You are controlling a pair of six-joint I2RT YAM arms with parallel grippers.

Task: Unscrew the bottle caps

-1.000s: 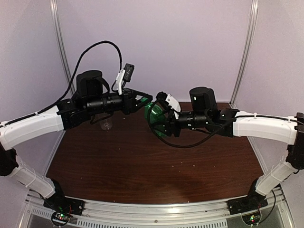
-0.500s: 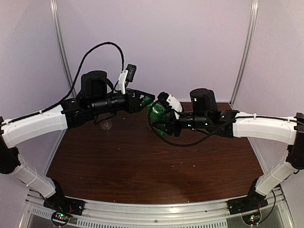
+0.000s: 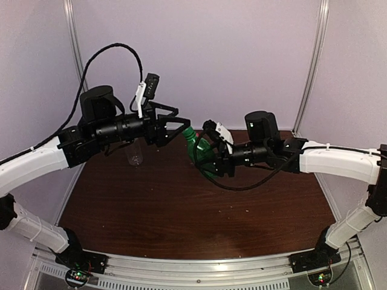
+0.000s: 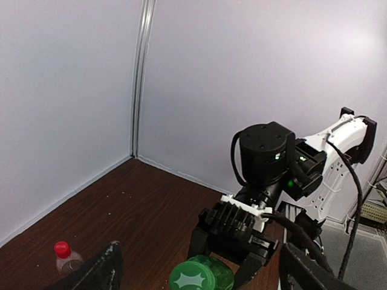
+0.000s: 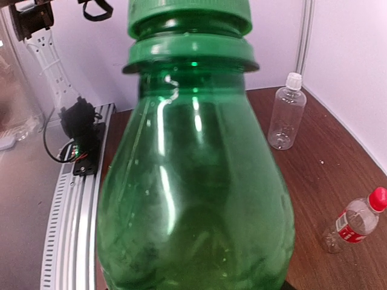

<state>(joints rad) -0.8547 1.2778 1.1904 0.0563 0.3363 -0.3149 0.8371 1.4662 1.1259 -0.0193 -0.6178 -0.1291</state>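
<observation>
My right gripper (image 3: 204, 162) is shut on the body of the green bottle (image 5: 193, 193) and holds it tilted above the table. The neck points toward the left arm. The green cap (image 4: 201, 275) sits on that neck. My left gripper (image 3: 180, 122) is open, with its fingers (image 4: 104, 269) spread wide on either side of the cap and clear of it. The tall clear bottle (image 5: 284, 121) with the white cap (image 5: 294, 78) stands on the table. A short clear bottle (image 5: 352, 225) with a red label and a red cap (image 5: 378, 197) is near it.
The brown table (image 3: 181, 211) is enclosed by pale walls with a metal post in each back corner. The clear bottle (image 3: 135, 156) stands at the back left, partly behind the left arm. The red-capped bottle (image 4: 65, 258) is near the back wall.
My left gripper has opened, letting go of the green cap, and has drawn back up and to the left. The right gripper still holds the green bottle, which has barely moved.
</observation>
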